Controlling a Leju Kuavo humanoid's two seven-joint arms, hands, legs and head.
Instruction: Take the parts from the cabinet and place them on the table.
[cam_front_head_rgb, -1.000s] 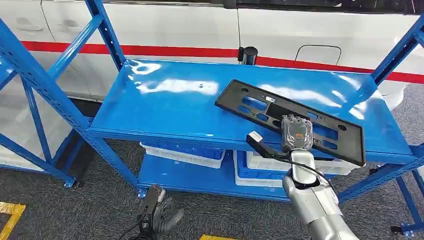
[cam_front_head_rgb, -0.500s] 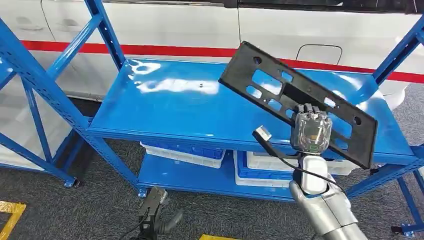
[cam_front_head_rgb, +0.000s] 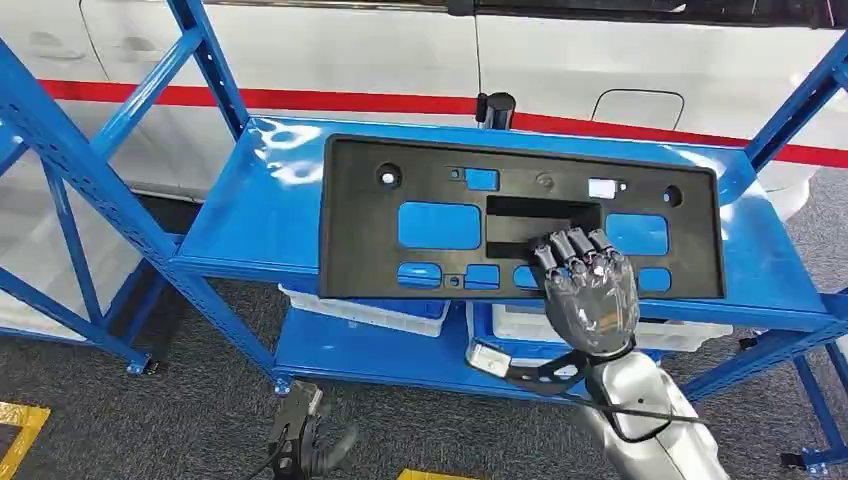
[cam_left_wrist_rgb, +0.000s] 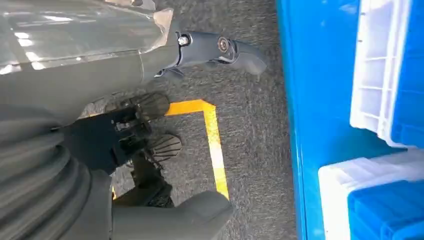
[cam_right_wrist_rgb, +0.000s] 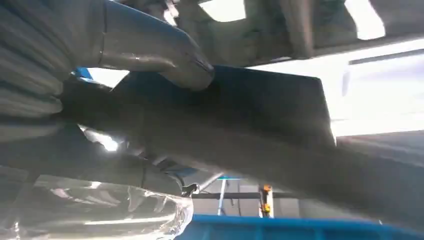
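A long black plastic plate (cam_front_head_rgb: 430, 180) with several cut-out windows stands upright in the air in front of the blue shelf (cam_front_head_rgb: 270, 210), its flat face toward me. My right hand (cam_front_head_rgb: 588, 292) grips its lower edge, right of the middle, fingers over the front. Up close in the right wrist view, the dark plate (cam_right_wrist_rgb: 270, 125) lies against the thumb (cam_right_wrist_rgb: 150, 45). My left hand (cam_front_head_rgb: 310, 440) hangs low near the floor with its fingers apart and holds nothing; the left wrist view shows that hand (cam_left_wrist_rgb: 150, 145) above grey carpet.
The blue steel rack has slanted braces (cam_front_head_rgb: 60, 150) at the left and a post (cam_front_head_rgb: 790, 110) at the right. White and blue bins (cam_front_head_rgb: 370, 305) sit on its lower shelf. A white car body with a red stripe (cam_front_head_rgb: 300, 100) stands behind. Yellow tape (cam_left_wrist_rgb: 212, 140) marks the carpet.
My right hand has lifted the black plate off the shelf and turned it from lying slanted to standing upright, facing me. The left arm stays hanging.
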